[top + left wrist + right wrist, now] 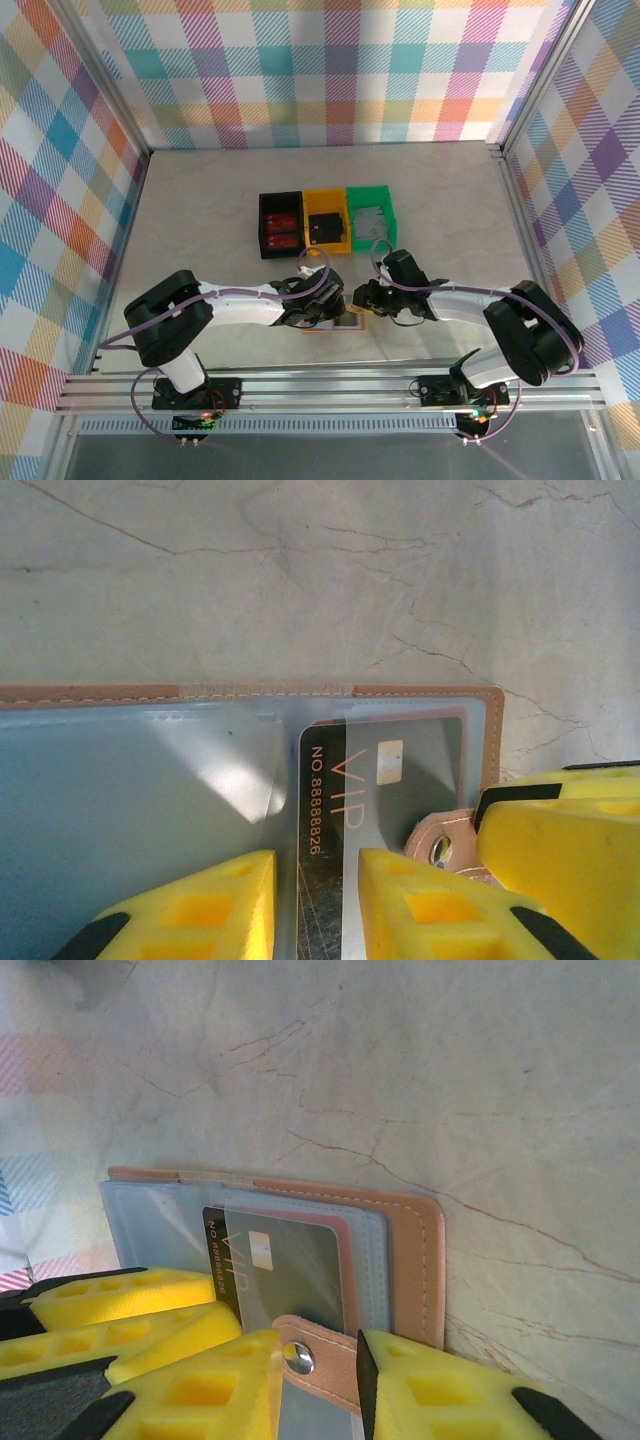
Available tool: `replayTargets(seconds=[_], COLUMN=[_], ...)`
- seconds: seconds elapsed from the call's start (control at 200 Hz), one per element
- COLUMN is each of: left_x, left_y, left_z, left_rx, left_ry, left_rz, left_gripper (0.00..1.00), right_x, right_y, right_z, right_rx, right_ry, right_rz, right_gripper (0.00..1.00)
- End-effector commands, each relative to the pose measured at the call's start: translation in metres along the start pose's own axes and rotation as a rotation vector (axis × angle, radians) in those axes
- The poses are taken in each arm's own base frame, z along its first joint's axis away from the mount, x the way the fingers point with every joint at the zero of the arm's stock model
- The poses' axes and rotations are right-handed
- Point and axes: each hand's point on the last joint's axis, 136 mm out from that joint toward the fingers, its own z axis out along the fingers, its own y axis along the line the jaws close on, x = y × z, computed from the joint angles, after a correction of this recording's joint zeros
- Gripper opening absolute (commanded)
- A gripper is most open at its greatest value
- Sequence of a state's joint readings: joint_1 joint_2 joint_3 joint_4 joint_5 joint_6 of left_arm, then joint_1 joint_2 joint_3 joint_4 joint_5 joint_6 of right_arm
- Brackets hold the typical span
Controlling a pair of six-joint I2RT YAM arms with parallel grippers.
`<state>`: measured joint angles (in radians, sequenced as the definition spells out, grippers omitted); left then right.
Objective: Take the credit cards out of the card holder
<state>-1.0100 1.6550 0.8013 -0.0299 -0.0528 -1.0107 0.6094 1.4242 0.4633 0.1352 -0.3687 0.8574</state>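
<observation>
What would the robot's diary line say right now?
left gripper: astride black plastic VIP credit card | right gripper: pinching snap tab of tan leather card holder | card: in clear pocket, not out

Bins [326, 193] stand beyond the card holder [415, 1260], apparently near; table [200, 210] lies open either side of them.

The card holder [412, 1265] is stitched leather with glossy plastic pockets [160, 1220], on a matt marbled table [450, 1080].

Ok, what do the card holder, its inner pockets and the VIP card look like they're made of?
Card holder: tan leather or imitation, matte, stitched edge. Inner pockets: frosted clear plastic, showing glare. VIP card: dark glossy plastic, likely, with printed lettering.
</observation>
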Motion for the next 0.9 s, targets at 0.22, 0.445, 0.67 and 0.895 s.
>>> replayTargets(seconds=[0.22,0.445,0.67,0.895], left_x=[-0.007,-0.010,-0.011,-0.013], left_y=[-0.009,-0.007,-0.010,-0.012], left_z=[-0.003,-0.008,-0.011,-0.014], left_rx=[0.036,0.029,0.055,0.061], left_ry=[-0.013,-0.028,-0.038,-0.046], left_rz=[-0.021,-0.013,-0.018,-0.014], left_gripper=[0.23,0.19,0.14,0.05], right_x=[0.011,0.010,0.010,0.010], right_y=[-0.015,-0.014,-0.014,-0.014], right_z=[0.002,0.002,0.003,0.003], right_rx=[0.042,0.041,0.040,0.041], right_ry=[0.026,0.025,0.028,0.027], right_rz=[0.024,0.022,0.021,0.021], right_gripper=[0.27,0.27,0.27,0.27])
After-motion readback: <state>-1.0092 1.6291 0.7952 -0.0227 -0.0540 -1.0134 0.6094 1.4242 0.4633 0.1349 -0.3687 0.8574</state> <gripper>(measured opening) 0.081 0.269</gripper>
